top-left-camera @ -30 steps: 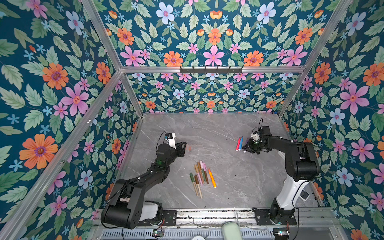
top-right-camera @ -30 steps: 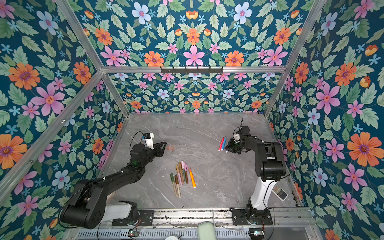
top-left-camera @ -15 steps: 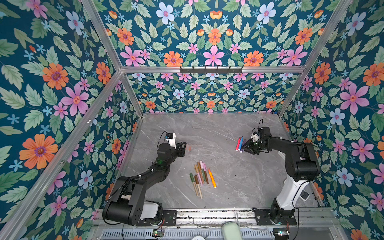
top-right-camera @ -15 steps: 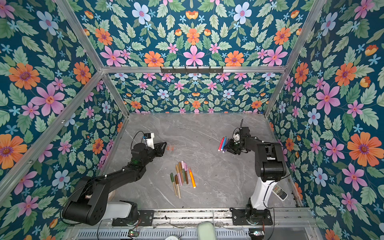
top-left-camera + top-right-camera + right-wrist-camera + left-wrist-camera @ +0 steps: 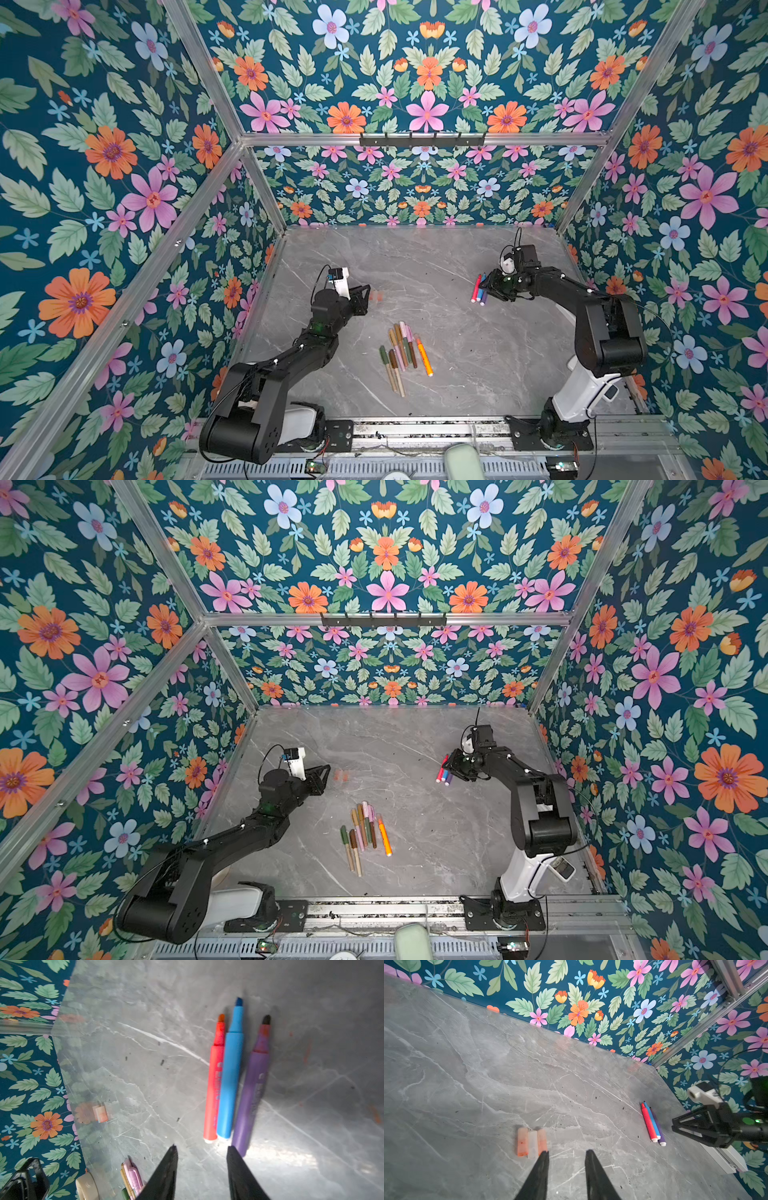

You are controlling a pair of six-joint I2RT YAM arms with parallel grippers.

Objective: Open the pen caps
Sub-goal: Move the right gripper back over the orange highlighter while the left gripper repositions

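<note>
Lower centre in a top view, pens (image 5: 402,349) look light, slick, stiff; pinch midway and at caps (image 5: 382,352); left claw (image 5: 566,1153), right claw (image 5: 201,1149) apart, empty.

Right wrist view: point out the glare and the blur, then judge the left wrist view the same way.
Right wrist view: white glare washes the marble table beside the right claw; the three uncapped markers look soft, their print unreadable. Left wrist view: evenly lit and sharper; the three loose caps show crisp edges.
</note>
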